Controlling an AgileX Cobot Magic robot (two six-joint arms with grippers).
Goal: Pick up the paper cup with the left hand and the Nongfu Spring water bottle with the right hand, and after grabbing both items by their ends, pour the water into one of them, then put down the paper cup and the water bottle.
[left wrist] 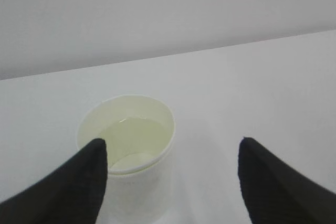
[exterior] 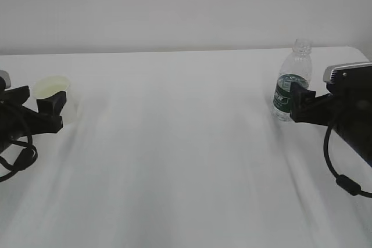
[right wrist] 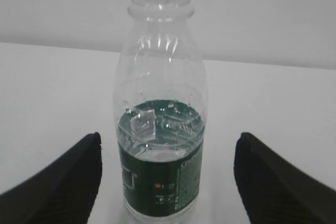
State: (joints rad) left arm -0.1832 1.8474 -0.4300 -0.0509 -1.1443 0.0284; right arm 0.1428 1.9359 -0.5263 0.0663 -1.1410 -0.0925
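The paper cup (exterior: 53, 87) stands upright at the far left of the white table, with water (left wrist: 131, 132) in its cream-white inside. My left gripper (left wrist: 171, 142) is open around it, and the cup (left wrist: 126, 129) sits close against the left finger (left wrist: 79, 182), well apart from the right one. The Nongfu Spring water bottle (exterior: 292, 82) stands upright and uncapped at the far right. Its water (right wrist: 157, 150) reaches the top of the green label. My right gripper (right wrist: 168, 136) is open with the bottle (right wrist: 160, 103) centred between the fingers, with a gap on both sides. In the exterior view the left gripper (exterior: 55, 108) and right gripper (exterior: 297, 101) both sit raised above the table.
The white table (exterior: 186, 143) stretches wide between the two arms, with a plain pale wall behind it. The table's back edge (exterior: 174, 51) runs just behind the cup and bottle. Black cables (exterior: 343, 181) hang from the right arm.
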